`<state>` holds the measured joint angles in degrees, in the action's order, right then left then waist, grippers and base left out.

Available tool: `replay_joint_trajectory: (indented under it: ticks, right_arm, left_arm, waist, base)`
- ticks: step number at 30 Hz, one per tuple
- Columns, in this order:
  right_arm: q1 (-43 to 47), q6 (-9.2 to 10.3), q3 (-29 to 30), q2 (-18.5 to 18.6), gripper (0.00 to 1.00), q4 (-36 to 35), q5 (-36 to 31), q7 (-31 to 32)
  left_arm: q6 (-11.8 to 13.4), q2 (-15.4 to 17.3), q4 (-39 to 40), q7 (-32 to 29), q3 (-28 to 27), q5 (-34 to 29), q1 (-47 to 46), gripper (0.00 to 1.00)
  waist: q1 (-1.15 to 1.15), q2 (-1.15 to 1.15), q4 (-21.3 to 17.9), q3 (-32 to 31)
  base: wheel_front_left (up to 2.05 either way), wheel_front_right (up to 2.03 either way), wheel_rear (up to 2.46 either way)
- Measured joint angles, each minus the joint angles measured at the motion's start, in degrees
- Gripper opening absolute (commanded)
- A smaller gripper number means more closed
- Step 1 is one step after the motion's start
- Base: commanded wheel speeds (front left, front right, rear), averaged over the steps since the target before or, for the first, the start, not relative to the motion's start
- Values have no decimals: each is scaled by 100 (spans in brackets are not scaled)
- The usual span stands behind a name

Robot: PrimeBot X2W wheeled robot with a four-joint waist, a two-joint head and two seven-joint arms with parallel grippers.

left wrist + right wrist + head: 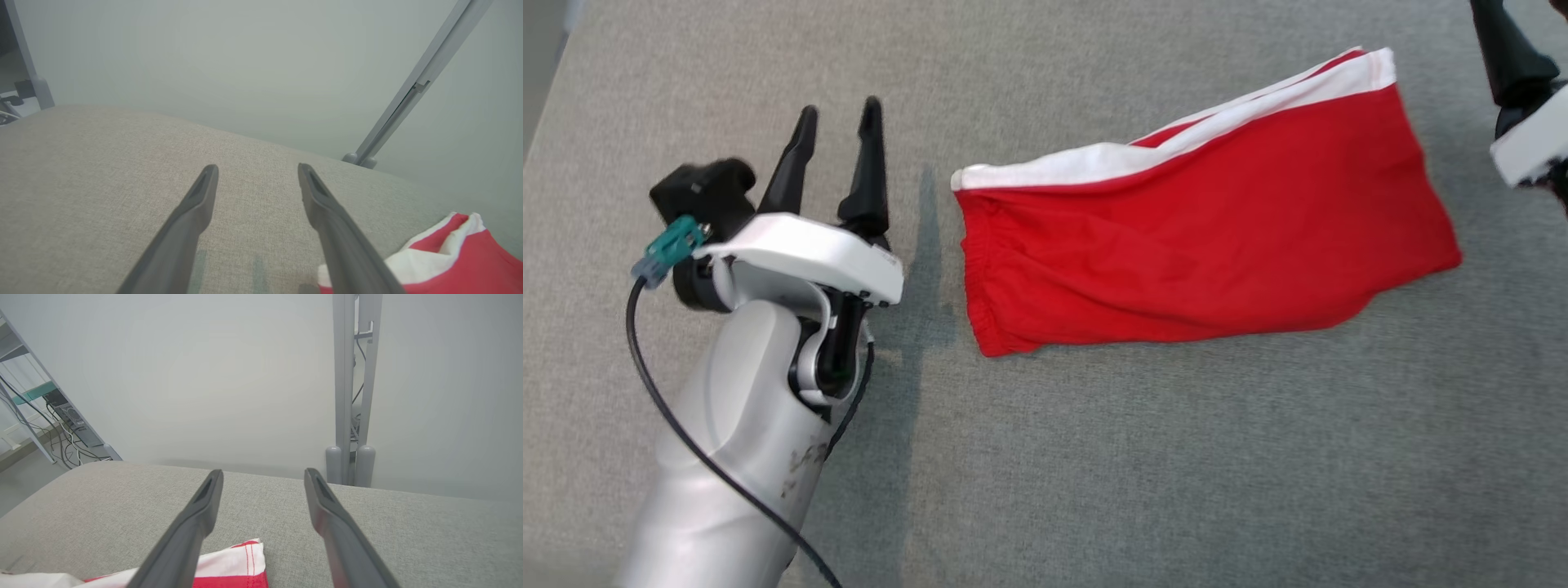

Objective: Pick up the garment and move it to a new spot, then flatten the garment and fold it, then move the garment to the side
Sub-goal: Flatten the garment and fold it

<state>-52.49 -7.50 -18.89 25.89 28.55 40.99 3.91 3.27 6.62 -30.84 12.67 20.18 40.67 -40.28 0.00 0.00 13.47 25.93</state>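
Jaws spread wide and empty, the left gripper (840,108) hovers beside the waistband of the red shorts (1201,237), the right gripper (263,471) near their hem. The shorts lie folded on the grey cushion (1094,457). Shifting them aside appears next, calling for a pinch at both ends.

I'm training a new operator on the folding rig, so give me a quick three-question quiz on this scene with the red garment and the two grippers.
1. True or false: the left gripper is gripping the red garment.
2. The stripe along the garment's far edge is: A white, B blue, C black.
3. Fill in: the garment lies on the grey fabric surface, and both the left and the right gripper stand ____.
Key: 1 false; 2 A; 3 open.
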Motion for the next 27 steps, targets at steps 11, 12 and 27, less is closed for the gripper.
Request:
replay_joint_trajectory:
  ticks: [11, 12, 27]
  right_arm:
    - [1500, 0, -26, 133, 100, -288, -1396, -1707]
    - [1644, 0, 64, 97, 100, -334, -1517, -1749]
    - [4086, -1, 1621, -1193, 100, -1327, -2658, -1894]
  left_arm:
    - [379, 428, 1055, 223, -335, -1068, 1552, 100]
    - [432, 420, 1147, 223, -393, -1162, 1706, 100]
    - [120, -232, 1758, 224, -1059, -2161, 3611, 100]
  waist:
    - [0, 0, -517, -1116]
    - [0, 0, -555, -1192]
    - [0, 0, -922, -2077]
  base:
    - [0, 0, 0]
    - [0, 0, 0]
    - [0, 0, 0]
